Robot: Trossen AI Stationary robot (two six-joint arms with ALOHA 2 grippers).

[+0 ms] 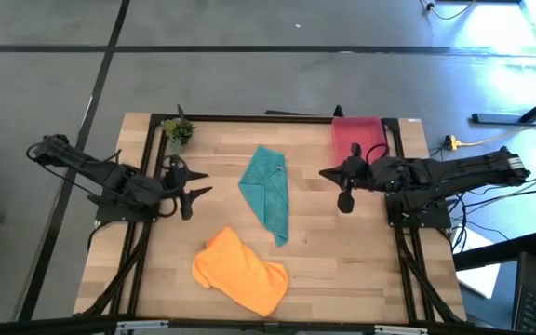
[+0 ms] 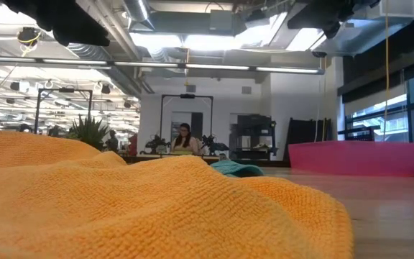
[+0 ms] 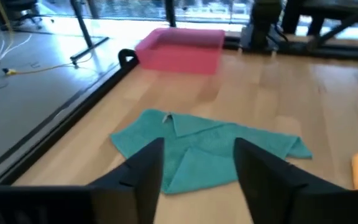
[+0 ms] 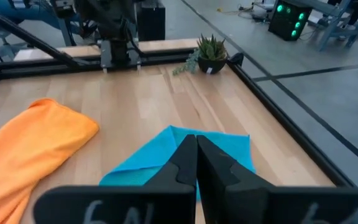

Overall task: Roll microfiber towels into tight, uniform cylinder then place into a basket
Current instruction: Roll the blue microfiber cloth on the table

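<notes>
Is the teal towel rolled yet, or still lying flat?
Still flat: the teal towel lies loosely folded on the table, no cylinder formed, outside the basket.

No readable words, brands or numbers anywhere I look, only pale raised marks on my right wrist housing [image 4: 114,208], cut off by the frame's edge, not legible

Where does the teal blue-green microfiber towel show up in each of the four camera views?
High view: teal blue-green microfiber towel at table centre, above the orange towel.
Low view: only a sliver behind the orange towel.
Left wrist view: spread mid-picture, beyond the fingers.
Right wrist view: beyond the fingers.
Shared landmark: the shallow red-pink rectangular basket, absent from the right wrist view.
</notes>
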